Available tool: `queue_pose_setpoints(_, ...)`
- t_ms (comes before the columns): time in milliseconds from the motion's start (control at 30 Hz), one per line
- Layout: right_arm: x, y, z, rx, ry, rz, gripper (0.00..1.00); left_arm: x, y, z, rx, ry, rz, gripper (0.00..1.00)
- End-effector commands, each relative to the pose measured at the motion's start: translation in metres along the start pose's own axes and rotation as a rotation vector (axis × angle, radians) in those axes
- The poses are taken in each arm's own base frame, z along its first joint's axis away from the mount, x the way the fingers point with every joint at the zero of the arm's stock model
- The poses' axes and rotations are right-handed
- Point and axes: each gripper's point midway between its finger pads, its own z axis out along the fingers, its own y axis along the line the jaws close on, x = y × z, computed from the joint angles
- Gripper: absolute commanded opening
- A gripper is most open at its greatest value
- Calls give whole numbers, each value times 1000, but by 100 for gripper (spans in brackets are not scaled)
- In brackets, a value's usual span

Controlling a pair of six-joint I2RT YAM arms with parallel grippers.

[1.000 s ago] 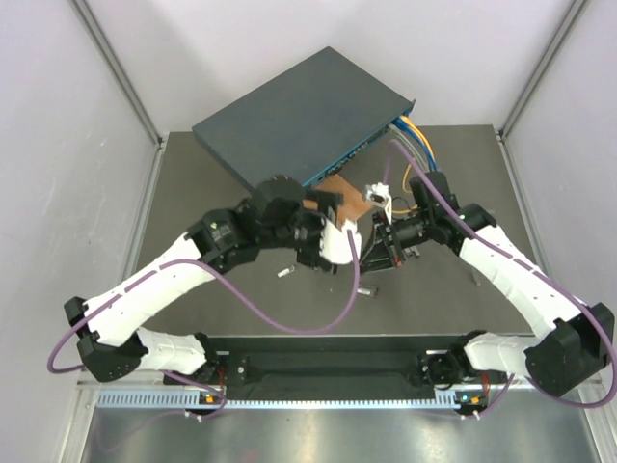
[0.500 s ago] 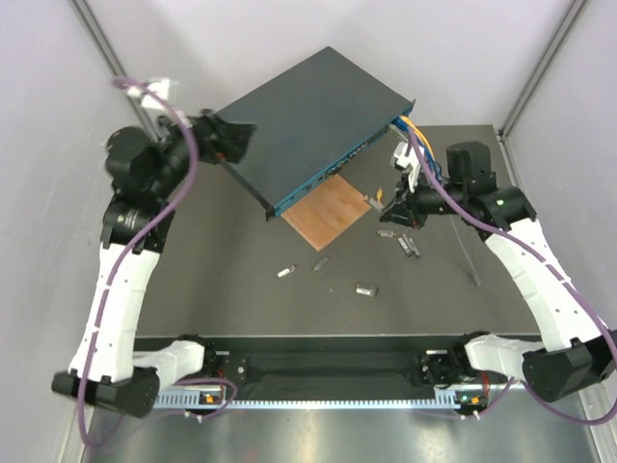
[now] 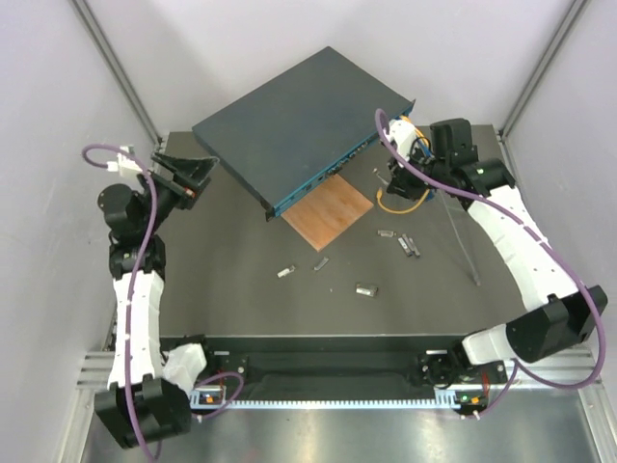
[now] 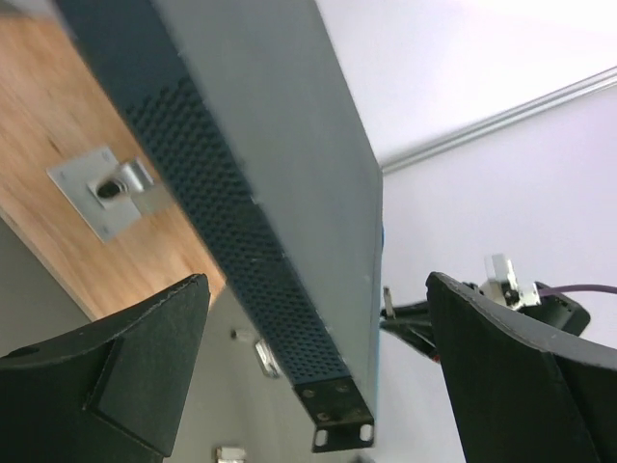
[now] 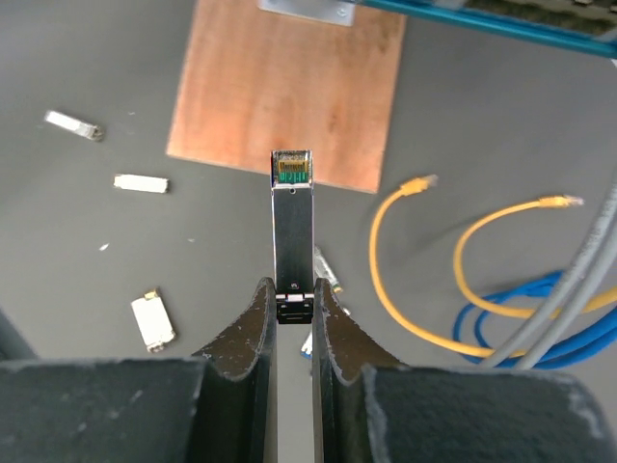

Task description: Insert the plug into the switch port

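The switch (image 3: 289, 121) is a flat dark blue-grey box lying askew at the back of the table, its teal socket face (image 3: 333, 169) turned toward the front right. My right gripper (image 3: 390, 181) hovers just off that face, shut on the plug (image 5: 291, 222), a slim metal module whose green and gold tip points away from the fingers (image 5: 253, 328). In the right wrist view the plug sits above the wooden board (image 5: 289, 87), and the teal edge (image 5: 482, 19) crosses the top. My left gripper (image 3: 183, 174) stands open and empty off the switch's left corner, looking along its perforated end (image 4: 241, 241).
A thin brown wooden square (image 3: 328, 210) lies partly under the switch, with a metal bracket (image 4: 106, 188) on it. Several loose modules (image 3: 364, 287) are scattered on the dark mat. Yellow cables (image 5: 415, 260) and blue ones (image 5: 540, 328) coil by the switch's right end.
The left arm has swung from the middle out to the far left and now sits higher beside the switch's corner. The right gripper has carried the plug back toward the teal face.
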Motion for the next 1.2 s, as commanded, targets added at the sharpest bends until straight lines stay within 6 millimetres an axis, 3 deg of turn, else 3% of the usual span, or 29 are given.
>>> queue_pose_setpoints(0,-30,-28,-10,117,-59,-42,0,16,14,13,74,85,-114,99)
queue_pose_setpoints(133,-31,-32,-1,127,-47,-45,0,18,26,27,90,105,-165,99)
queue_pose_setpoints(333,-32,-32,10,109,-45,-44,0,24,13,44,167,130,-125,99)
queue_pose_setpoints(467,-35,-34,17,92,-32,-43,0,31,23,54,154,150,-131,95)
queue_pose_setpoints(567,-37,-36,20,91,-28,-47,0,33,38,60,99,162,-152,81)
queue_pose_setpoints(600,-37,-36,21,91,-25,-47,0,36,51,61,32,173,-189,75)
queue_pose_setpoints(667,-35,-36,27,84,-6,-48,0,33,50,62,25,163,-159,71)
queue_pose_setpoints(733,-38,-35,30,83,-6,-54,0,31,41,62,71,160,-142,60)
queue_pose_setpoints(800,-40,-35,35,82,-7,-48,0,35,38,61,98,166,-178,45)
queue_pose_setpoints(833,-43,-33,37,78,-10,-51,0,34,37,61,106,163,-181,29)
queue_pose_setpoints(933,-49,-32,41,82,-20,-33,0,34,38,61,101,162,-183,17)
queue_pose_setpoints(967,-52,-33,43,97,-21,-17,0,34,36,61,104,160,-185,6)
queue_pose_setpoints(1033,-52,-35,44,107,-12,-10,0,33,34,61,109,160,-185,0)
queue_pose_setpoints(1167,-54,-31,43,101,-12,19,0,36,28,60,124,168,-167,0)
